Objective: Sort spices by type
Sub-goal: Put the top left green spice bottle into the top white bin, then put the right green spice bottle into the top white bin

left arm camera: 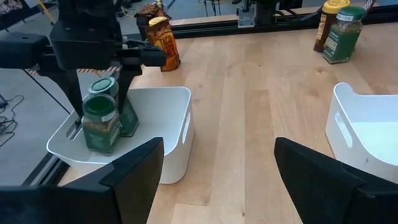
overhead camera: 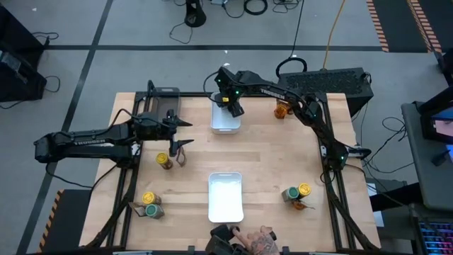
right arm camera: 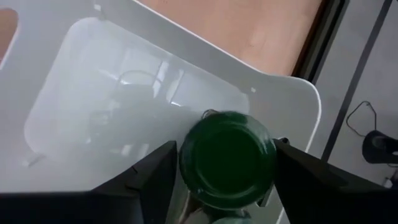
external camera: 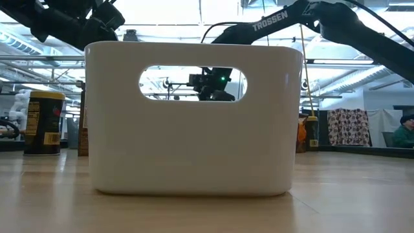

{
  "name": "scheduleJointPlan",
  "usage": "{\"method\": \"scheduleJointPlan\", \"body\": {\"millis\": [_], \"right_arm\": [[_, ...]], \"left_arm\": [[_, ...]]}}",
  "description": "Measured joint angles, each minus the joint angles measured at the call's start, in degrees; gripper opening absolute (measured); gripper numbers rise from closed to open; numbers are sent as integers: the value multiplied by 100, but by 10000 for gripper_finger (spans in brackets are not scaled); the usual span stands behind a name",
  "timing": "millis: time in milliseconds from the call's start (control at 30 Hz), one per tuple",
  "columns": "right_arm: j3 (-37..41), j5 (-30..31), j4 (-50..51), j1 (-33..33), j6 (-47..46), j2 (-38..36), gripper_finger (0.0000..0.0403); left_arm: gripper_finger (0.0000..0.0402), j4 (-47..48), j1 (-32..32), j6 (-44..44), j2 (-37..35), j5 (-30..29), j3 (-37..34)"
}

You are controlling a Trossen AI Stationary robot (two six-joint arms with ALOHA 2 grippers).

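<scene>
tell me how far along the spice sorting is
Early. Done: one green-lidded jar stands in the far white bin. In hand: the right hand is over that bin with a second green-lidded jar between its fingers, low inside. Left: the near white bin looks empty, yellow-lidded jars, other green ones and packets sit around the table. The left hand waits open.

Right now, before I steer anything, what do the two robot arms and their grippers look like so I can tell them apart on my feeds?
Both arms are matte black, built of slim jointed tubes with white TROSSEN lettering along the link: left arm, right arm. Black cables run along the right arm, and a green light glows at its wrist. The left gripper and right gripper each end in two flat, dark, wedge-shaped fingers.
</scene>
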State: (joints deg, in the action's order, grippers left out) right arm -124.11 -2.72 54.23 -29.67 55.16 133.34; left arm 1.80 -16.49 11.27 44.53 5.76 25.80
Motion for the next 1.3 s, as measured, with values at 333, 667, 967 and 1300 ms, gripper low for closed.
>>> {"method": "scheduleJointPlan", "body": {"millis": [333, 667, 967, 1300], "right_arm": [[0, 327, -10, 49, 0, 0, 240], [-441, 318, 127, 110, -87, -72, 240], [-1030, 280, 690, 222, -648, -211, 240], [-1032, -928, 2397, 518, -2361, -1052, 214]], "left_arm": [[311, 0, 0, -2, 0, 0, 0], [311, 0, 0, 1, 0, 1, 0], [311, 0, 0, 0, 0, 2, 0], [311, -2, 0, -42, 2, 2, 0]]}}
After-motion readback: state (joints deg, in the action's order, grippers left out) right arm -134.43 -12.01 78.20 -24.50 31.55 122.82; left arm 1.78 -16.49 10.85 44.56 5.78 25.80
